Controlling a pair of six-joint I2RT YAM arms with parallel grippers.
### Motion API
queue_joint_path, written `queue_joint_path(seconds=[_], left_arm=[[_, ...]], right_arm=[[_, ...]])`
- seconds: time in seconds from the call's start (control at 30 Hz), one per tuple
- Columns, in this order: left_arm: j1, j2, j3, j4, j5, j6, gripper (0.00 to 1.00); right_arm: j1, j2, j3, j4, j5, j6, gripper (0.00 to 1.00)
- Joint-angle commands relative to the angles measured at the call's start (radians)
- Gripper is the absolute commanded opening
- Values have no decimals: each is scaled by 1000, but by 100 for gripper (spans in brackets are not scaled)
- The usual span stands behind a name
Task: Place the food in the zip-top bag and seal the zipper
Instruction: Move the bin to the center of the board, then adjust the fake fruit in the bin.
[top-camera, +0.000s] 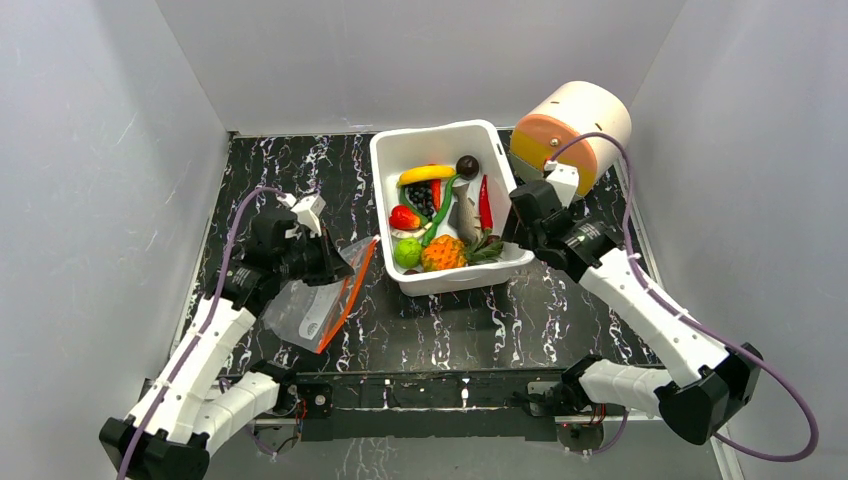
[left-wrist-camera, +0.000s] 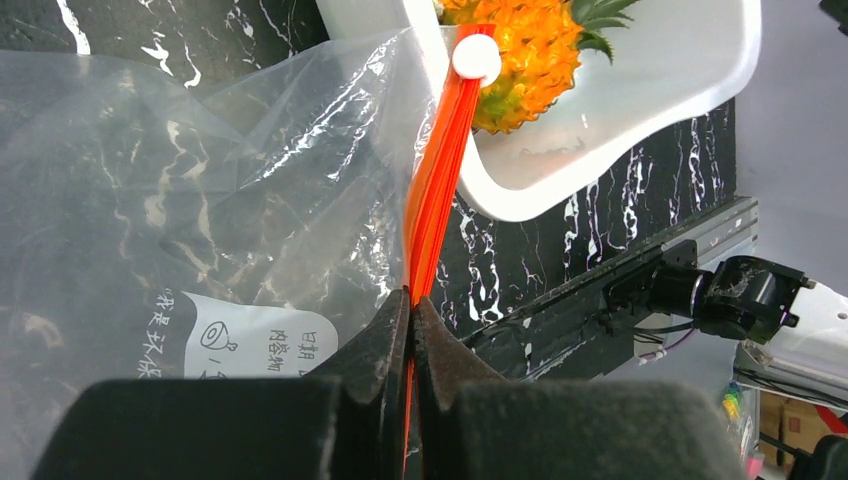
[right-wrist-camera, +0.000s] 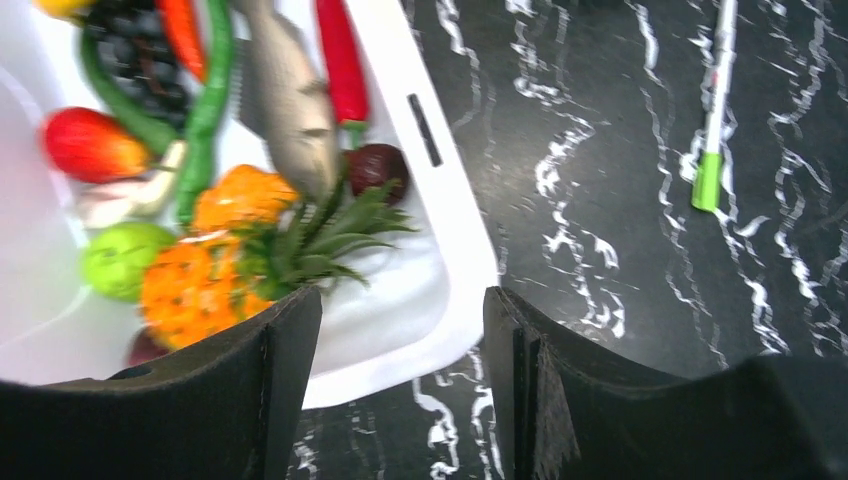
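Observation:
The clear zip-top bag hangs from my left gripper over the black marble table, left of the white bin. My left gripper is shut on the bag's red-orange zipper, and a white slider sits at the strip's far end. The food lies in the bin: pineapple, banana, lime, chili, fish. My right gripper stands open above the bin's near right corner, nothing between its fingers. In the top view it is beside the bin's right wall.
A large cream and peach cylinder stands at the back right, close behind the right arm. A white and green pen lies on the table right of the bin. Grey walls enclose the table on three sides.

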Motion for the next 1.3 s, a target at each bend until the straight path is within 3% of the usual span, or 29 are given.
queue_joint_path(seconds=[0.0,0.17,0.37,0.57,0.87,0.93,1.03,1.27], left_arm=[[-8,-76,-7,-16,38,15,0],[-7,-95,2,-58,58,68,0],[-7,-106,71,-132,-21,114,0],[-7,-123,100,-152,-50,105,0],[-7,-134,105,-154,-25,65,0],[-7,-141,130,-156,-45,49,0],[-8,-140,157,-175,-59,46,0],[-7,-156,165,-211,-83,69,0]], right_arm=[[-5,-26,118,40,-148,-42,59],[-5,-30,130,150,-284,-56,59],[-2,13,130,186,-307,-47,58],[5,63,72,342,-377,-75,55],[44,273,50,534,-564,-296,55],[75,364,124,433,-473,-358,56],[84,432,213,234,-193,-363,58],[85,548,258,133,-86,-347,63]])
